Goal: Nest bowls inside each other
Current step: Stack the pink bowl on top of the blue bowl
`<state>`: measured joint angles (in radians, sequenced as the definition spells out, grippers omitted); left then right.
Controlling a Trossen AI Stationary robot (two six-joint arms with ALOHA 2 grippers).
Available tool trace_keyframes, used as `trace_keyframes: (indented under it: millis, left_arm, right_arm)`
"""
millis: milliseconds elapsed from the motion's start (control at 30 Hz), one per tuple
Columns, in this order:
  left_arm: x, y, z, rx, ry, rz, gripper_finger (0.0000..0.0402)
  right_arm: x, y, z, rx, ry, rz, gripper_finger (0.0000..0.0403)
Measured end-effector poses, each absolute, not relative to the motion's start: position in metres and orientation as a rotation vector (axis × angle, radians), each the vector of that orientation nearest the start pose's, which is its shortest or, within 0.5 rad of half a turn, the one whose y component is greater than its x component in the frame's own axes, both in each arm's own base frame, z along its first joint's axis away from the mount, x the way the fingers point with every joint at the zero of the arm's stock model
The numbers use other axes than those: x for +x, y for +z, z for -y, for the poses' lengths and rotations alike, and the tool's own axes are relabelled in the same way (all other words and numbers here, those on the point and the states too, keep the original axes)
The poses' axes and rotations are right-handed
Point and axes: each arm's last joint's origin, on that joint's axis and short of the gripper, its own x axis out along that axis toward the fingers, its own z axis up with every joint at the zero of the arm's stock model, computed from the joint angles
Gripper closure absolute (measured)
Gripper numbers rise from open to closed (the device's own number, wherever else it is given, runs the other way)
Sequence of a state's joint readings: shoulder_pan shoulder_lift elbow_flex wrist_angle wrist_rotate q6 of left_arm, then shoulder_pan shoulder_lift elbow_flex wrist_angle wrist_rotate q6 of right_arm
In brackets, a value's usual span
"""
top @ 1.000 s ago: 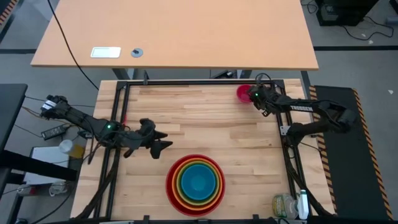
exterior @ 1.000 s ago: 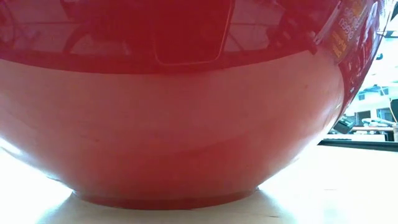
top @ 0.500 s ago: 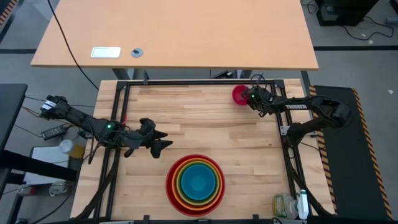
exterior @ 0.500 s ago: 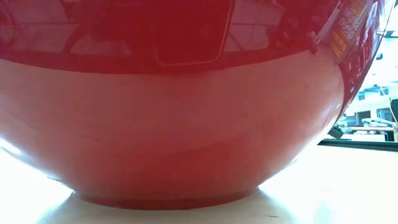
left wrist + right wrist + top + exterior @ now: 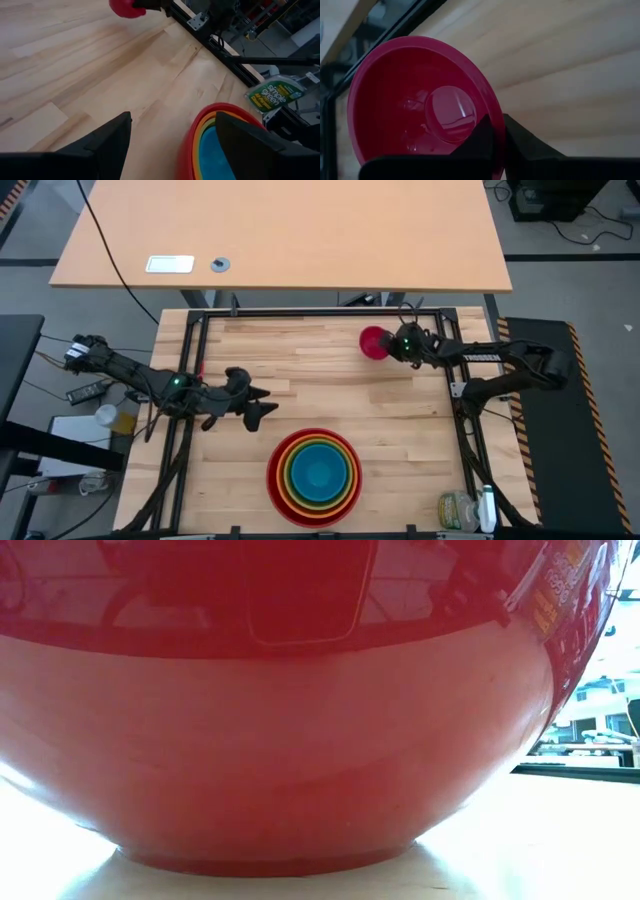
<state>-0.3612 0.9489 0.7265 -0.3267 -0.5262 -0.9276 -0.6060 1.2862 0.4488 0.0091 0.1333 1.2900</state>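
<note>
Pickup of the magenta bowl (image 5: 374, 342) is the step in hand: the right gripper (image 5: 396, 343) has its fingers clenched on the rim at the tabletop's (image 5: 320, 375) far right, the next move being a carry to the blue bowl (image 5: 318, 471) inside the nested stack, while the left gripper (image 5: 262, 402) waits released beside it.

Magenta bowl (image 5: 373, 342), red-orange-green-blue stack (image 5: 314, 470)

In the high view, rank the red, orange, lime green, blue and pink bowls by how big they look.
Largest to smallest, judged by visible rims:
1. red bowl
2. orange bowl
3. lime green bowl
4. blue bowl
5. pink bowl, held by the right pincer; it may be raised nearer the camera, yet looks smallest.
</note>
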Motion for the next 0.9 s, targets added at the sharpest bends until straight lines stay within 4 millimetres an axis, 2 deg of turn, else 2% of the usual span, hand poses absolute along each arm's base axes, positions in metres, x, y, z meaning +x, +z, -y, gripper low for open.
trace_keyframes:
  millis: [233,467,600,900]
  left_arm:
    - [0.191,0.274,0.051,-0.654,0.382,-0.380,0.0111]
    - [0.194,0.275,0.046,-0.656,0.348,-0.388,0.0111]
    - [0.195,0.275,0.044,-0.658,0.358,-0.385,0.0111]
    - [0.195,0.275,0.043,-0.630,0.357,-0.390,0.0111]
  right_arm:
    - [0.193,0.149,0.103,1.293,-0.957,-0.374,0.0381]
    - [0.211,0.154,0.070,1.252,-0.807,-0.494,0.0381]
    - [0.226,0.171,0.051,1.184,-0.763,-0.537,0.0381]
    - [0.264,0.229,0.012,0.931,-0.626,-0.745,0.0381]
